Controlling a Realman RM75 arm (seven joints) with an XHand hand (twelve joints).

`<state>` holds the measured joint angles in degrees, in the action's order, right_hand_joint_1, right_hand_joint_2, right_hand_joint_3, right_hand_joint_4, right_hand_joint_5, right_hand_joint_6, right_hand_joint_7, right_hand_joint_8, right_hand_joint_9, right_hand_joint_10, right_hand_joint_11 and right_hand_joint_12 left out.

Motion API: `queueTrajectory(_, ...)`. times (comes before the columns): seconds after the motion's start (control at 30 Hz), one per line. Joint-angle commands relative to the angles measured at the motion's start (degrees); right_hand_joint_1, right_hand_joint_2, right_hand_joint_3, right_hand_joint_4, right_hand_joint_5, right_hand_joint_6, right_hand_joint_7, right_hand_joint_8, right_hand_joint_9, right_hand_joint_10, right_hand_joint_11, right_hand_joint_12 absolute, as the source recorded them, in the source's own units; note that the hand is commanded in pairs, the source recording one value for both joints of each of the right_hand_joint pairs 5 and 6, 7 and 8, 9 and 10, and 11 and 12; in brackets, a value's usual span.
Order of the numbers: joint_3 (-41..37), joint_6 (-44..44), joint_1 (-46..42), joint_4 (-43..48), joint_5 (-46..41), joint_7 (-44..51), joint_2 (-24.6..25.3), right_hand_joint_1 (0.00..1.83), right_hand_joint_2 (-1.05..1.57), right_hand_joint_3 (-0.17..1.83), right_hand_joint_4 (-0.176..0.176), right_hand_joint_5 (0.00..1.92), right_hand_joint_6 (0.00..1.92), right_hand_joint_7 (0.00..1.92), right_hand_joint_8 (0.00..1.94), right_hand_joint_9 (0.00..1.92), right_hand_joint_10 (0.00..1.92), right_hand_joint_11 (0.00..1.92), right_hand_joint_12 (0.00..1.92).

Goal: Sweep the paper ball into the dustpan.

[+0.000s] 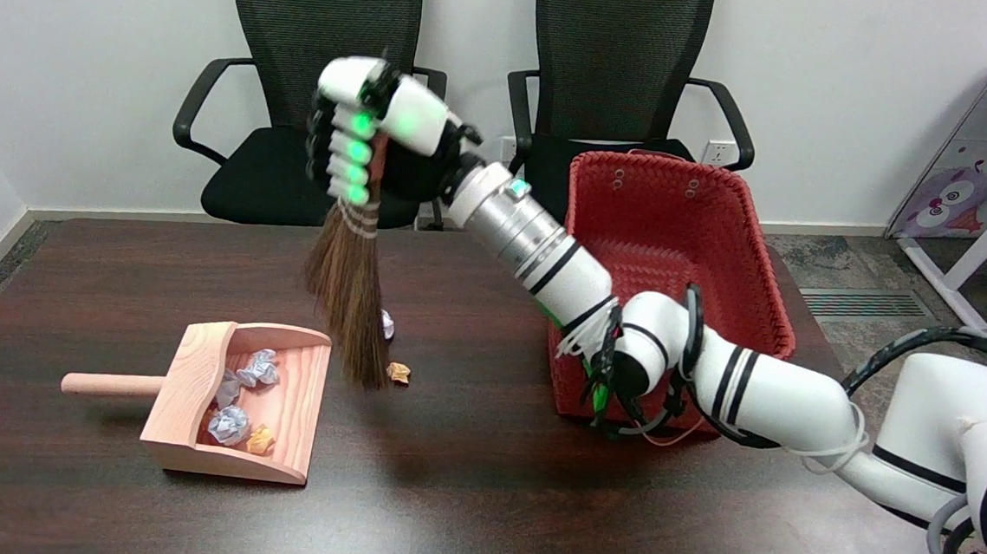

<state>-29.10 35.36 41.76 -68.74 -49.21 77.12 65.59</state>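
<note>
An orange paper ball (pixel 399 372) lies on the counter (pixel 479 485), just right of the broom (pixel 349 302) tip and right of the dustpan (pixel 289 402) mouth. A second ball (pixel 387 324), white, sits slightly farther back, partly hidden behind the bristles. Neither is inside the dustpan.

The dustpan is wooden, with its open side facing right and its round handle (pixel 108 384) pointing left. It already contains several crumpled paper balls (pixel 243 399): white-grey ones and one orange.

The broom hangs nearly upright, bristles down, with the tip at counter level between the dustpan's right edge and the orange ball. Whether the bristles touch the counter cannot be determined.

The right hand (pixel 373 130) is closed around the broom's upper end, fingers wrapped over the grip, green lights showing along the fingers. The arm (pixel 713 371) reaches in from the lower right, passing in front of a red basket (pixel 679 229).

The basket stands on the counter to the right, well apart from the dustpan. Two black chairs (pixel 318 56) stand behind the counter against a white wall.
</note>
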Motion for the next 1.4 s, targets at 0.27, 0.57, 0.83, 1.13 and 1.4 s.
queueTrajectory(0.27,-2.78,-13.19,14.22,8.32,20.64,6.82,3.57,0.80,1.23,1.55,0.011,1.92,1.92,1.92,1.92,1.92,1.92,1.92,1.92)
queueTrajectory(0.57,9.47,-11.35,24.28,27.84,31.17,6.47,12.05,0.83,1.20,1.49,0.010,1.92,1.92,1.92,1.92,1.92,1.92,1.92,1.92)
queueTrajectory(0.83,13.98,-8.25,24.98,39.20,39.76,6.73,18.75,0.84,1.14,1.57,0.007,1.92,1.92,1.92,1.92,1.92,1.92,1.92,1.92)
queueTrajectory(1.13,13.84,-7.94,20.81,43.97,43.71,6.29,22.41,0.85,1.10,1.62,0.006,1.92,1.92,1.92,1.92,1.92,1.92,1.92,1.92)
queueTrajectory(1.4,12.49,-7.15,15.68,49.08,40.34,1.52,25.83,0.85,1.06,1.66,0.004,1.92,1.92,1.92,1.92,1.92,1.92,1.92,1.92)
